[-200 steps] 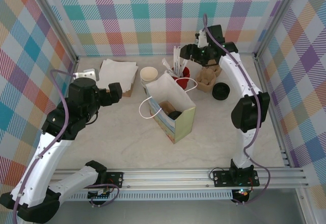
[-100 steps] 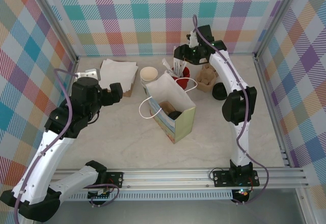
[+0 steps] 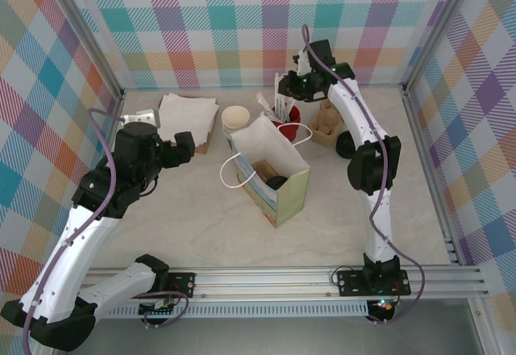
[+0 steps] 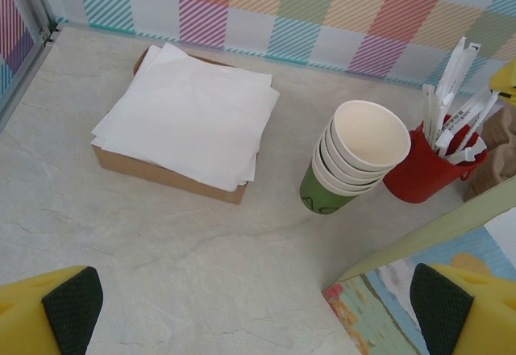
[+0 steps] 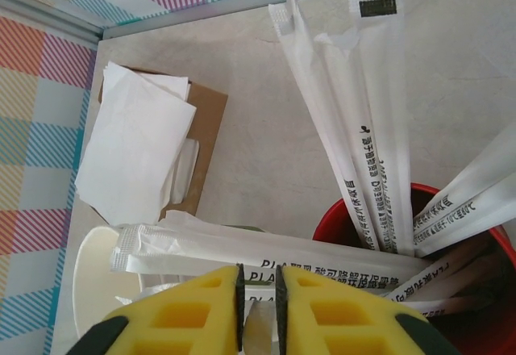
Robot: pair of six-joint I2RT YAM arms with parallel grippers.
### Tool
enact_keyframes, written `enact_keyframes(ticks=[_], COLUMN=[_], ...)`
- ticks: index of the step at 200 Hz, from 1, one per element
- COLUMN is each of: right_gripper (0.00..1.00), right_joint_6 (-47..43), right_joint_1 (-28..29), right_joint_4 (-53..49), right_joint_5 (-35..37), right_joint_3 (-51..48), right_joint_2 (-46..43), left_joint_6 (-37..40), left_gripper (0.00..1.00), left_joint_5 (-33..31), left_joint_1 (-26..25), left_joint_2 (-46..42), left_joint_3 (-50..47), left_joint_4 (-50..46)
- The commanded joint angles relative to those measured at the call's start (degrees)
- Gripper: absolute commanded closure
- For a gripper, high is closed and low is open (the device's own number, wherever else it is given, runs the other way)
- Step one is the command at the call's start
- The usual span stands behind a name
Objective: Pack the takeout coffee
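1. Two yellow fingers of the right gripper (image 5: 258, 278) are pinched almost together. We see a sliver of white wrapper in the slit, so we read it as a grip on one stirrer (image 5: 257, 327).
2. Left gripper (image 4: 256, 306): jaws spread fully wide with nothing between them, hanging over bare table near the napkins (image 4: 189, 109).
3. First risk, our call: the other stirrers (image 5: 363, 129) lean and cross each other. Lifting one could drag its neighbours out or rock the red cup (image 4: 419, 179). The wrapper looks thin and slick, so it could also slide out of the pinch on the way over.
4. Second risk: the bag (image 3: 286, 190) is light paper and stands just beside the red cup. A low pass by the right arm could clip its rim and tip it, spilling what is inside.
5. Red cup: holds a bunch of wrapped white stirrers, several leaning far out over the rim.
6. Bag: upright, mouth open. Inside we see a brown thing (image 3: 262, 167) and a round black lid. We take that lid for the takeout coffee (image 3: 277, 182), already in the bag, though its green side is hidden.
7. Cream cups (image 4: 367, 133): a nested, lidless stack sitting in a green cup (image 4: 321, 200), just beside the red cup.
8. Brown tray (image 4: 161, 179): carries the pile of napkins.
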Motion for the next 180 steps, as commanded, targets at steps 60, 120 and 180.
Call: enact_keyframes(ticks=[60,120,180], right_gripper=[0.94,0.95,0.95], right_joint_6=[-2.8,-3.5,-4.0], right_joint_1=[0.4,0.5,0.4], right_joint_4=[-5.2,-7.0,-8.8], right_joint_5=[2.1,2.7,3.4], right_joint_3=[7.4,8.8,9.3], right_joint_2=[-0.3,-3.7,-8.7], left_joint_6=[0.4,-0.2,-1.9], left_gripper=[0.0,0.0,0.0], left_joint_5=[0.0,0.8,1.4], left_joint_1=[0.4,0.4,0.4], left_joint_2=[0.2,-0.1,-0.9], left_joint_3=[-1.5,-1.8,-2.3], left_joint_4=[1.6,2.4,3.6])
